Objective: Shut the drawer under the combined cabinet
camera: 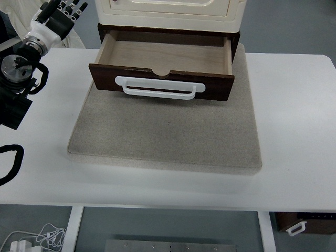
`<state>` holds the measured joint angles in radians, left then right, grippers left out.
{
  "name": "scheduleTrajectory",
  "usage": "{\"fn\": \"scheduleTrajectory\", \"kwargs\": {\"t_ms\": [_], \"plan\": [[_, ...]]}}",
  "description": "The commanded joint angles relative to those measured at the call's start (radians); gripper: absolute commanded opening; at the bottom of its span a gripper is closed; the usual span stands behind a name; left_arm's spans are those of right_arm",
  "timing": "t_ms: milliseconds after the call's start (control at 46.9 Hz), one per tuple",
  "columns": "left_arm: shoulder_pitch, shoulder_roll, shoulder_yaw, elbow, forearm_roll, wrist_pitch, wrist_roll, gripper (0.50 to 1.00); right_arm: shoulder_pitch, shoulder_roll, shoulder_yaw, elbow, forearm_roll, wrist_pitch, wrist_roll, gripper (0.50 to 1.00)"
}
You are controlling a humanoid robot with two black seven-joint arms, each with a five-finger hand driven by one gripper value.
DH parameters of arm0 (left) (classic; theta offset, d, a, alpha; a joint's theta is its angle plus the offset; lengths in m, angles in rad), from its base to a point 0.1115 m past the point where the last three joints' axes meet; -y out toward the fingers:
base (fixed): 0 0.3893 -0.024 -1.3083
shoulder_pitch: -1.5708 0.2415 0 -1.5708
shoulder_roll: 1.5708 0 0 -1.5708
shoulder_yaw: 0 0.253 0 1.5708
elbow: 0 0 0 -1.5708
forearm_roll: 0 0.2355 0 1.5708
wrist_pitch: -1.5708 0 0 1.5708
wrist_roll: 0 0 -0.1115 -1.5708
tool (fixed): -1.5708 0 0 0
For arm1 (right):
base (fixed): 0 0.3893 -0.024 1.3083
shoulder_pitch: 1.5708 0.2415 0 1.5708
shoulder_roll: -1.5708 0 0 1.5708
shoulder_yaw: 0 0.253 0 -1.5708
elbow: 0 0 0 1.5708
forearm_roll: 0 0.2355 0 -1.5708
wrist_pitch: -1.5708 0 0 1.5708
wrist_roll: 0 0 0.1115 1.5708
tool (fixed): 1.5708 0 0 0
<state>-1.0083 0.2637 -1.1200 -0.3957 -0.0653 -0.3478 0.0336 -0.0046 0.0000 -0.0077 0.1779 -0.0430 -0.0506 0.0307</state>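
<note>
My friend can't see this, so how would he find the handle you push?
Find the cream cabinet on the grey mat. Under it a dark brown drawer sticks out, open and empty. The handle is the long white bar across its front, the only white part on the dark wood.

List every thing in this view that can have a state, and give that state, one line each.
drawer: pulled open, empty inside
drawer handle: white, untouched, nothing gripping it
cream cabinet: front shut, standing above the drawer
grey mat: flat on the table, bare in front of the drawer
left hand: raised at the upper left, fingers spread, holding nothing
</note>
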Motion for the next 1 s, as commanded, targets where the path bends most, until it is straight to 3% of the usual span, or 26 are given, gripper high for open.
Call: {"fn": "scheduleTrajectory", "kwargs": {"t_ms": [0, 490, 981], "plan": [[0.002, -0.001, 0.0, 0.0, 0.001, -0.002, 0.0, 1.0, 0.0, 0.0, 0.0, 0.0, 0.0, 0.0, 0.0, 0.952], [-0.004, 0.003, -0.001, 0.002, 0.01, -0.013, 0.0, 1.0, 0.0, 0.0, 0.0, 0.0, 0.0, 0.0, 0.0, 0.952], [-0.101, 0.106, -0.001, -0.003, 0.012, -0.026, 0.0, 1.0, 0.0, 0.0, 0.0, 0.0, 0.0, 0.0, 0.0, 0.952]]}}
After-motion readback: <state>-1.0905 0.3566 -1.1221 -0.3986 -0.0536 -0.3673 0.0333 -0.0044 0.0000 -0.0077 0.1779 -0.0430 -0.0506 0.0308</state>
